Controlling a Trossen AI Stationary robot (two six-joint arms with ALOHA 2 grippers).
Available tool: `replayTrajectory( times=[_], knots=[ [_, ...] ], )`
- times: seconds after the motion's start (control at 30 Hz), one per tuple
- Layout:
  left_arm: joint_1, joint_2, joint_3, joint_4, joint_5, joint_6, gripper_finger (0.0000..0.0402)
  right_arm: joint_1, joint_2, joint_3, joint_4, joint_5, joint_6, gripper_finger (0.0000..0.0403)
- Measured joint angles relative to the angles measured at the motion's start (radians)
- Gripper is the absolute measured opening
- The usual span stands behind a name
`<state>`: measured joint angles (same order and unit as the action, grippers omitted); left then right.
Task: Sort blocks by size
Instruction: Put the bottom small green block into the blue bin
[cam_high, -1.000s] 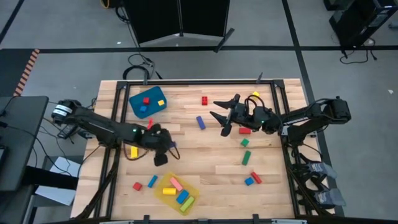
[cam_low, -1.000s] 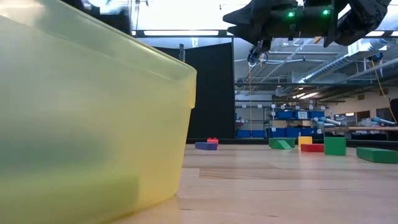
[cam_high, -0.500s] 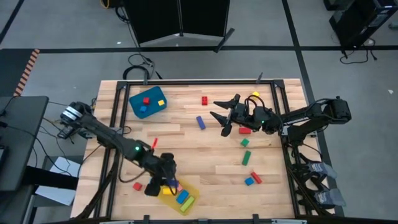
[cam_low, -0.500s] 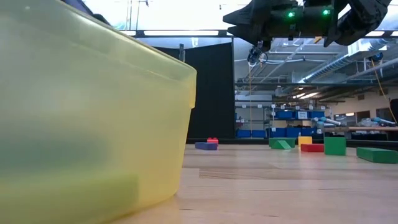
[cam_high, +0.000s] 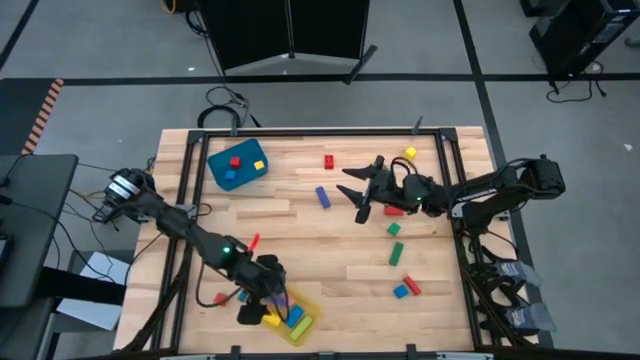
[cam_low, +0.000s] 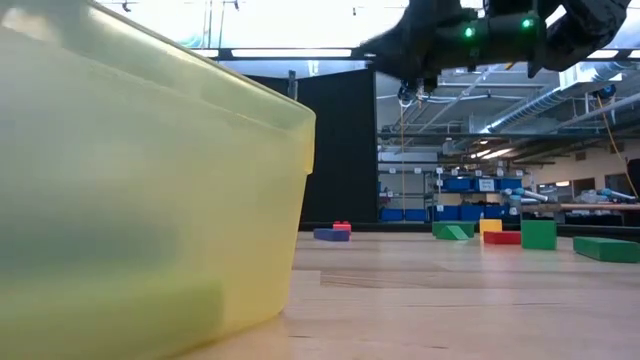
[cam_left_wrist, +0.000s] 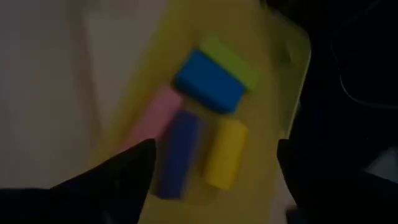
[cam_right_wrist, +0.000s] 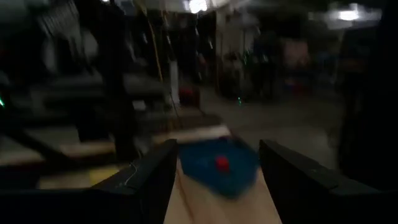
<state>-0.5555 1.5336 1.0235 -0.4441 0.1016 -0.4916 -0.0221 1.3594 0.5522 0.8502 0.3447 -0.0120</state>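
Blocks: small, solid-coloured cubes and bars. Judged light, rigid and smooth-faced; best taken across two flat parallel sides, bars across the short width.

Loose stock on table (cam_high: 330, 240): red cube (cam_high: 328, 160), blue bar (cam_high: 323, 196), yellow cube (cam_high: 410, 153), green bar (cam_high: 396, 253), plus a few more near the right edge.

Yellow tray (cam_high: 309, 307), front of table: holds the longer pieces, namely blue bar (cam_left_wrist: 208, 79), lime bar (cam_left_wrist: 231, 59), pink bar (cam_left_wrist: 157, 115), dark blue bar (cam_left_wrist: 177, 152) and yellow bar (cam_left_wrist: 224, 152), lying side by side.

Blue bin (cam_high: 237, 166), rear left: holds small cubes, red, blue and yellow.

Left gripper (cam_high: 258, 308): over the tray, fingers apart, nothing between them.

Right gripper (cam_high: 362, 192): raised mid-table, fingers apart, empty.
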Motion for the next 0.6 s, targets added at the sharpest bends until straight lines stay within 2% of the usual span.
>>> replayTrajectory(
  times=[0.17, 0.3, 0.37, 0.47, 0.6],
  knots=[
    [-0.046, -0.116, 0.016, 0.019, -0.195, 0.112, 0.0336, 0.001, -0.011, 0.000, -0.243, 0.100, 0.064, 0.0245],
    [-0.082, -0.231, 0.008, 0.012, -0.424, 0.200, 0.0306, 0.016, -0.058, 0.001, -0.428, 0.074, 0.165, 0.0254],
    [-0.099, -0.290, -0.008, 0.015, -0.517, 0.243, 0.0289, 0.042, -0.093, 0.016, -0.575, 0.060, 0.216, 0.0257],
    [-0.103, -0.376, -0.059, 0.033, -0.614, 0.287, 0.0266, 0.092, -0.139, 0.064, -0.836, 0.083, 0.275, 0.0258],
    [-0.084, -0.480, -0.179, 0.133, -0.685, 0.332, 0.0244, 0.165, -0.177, 0.115, -1.120, 0.140, 0.361, 0.0259]
  ],
)
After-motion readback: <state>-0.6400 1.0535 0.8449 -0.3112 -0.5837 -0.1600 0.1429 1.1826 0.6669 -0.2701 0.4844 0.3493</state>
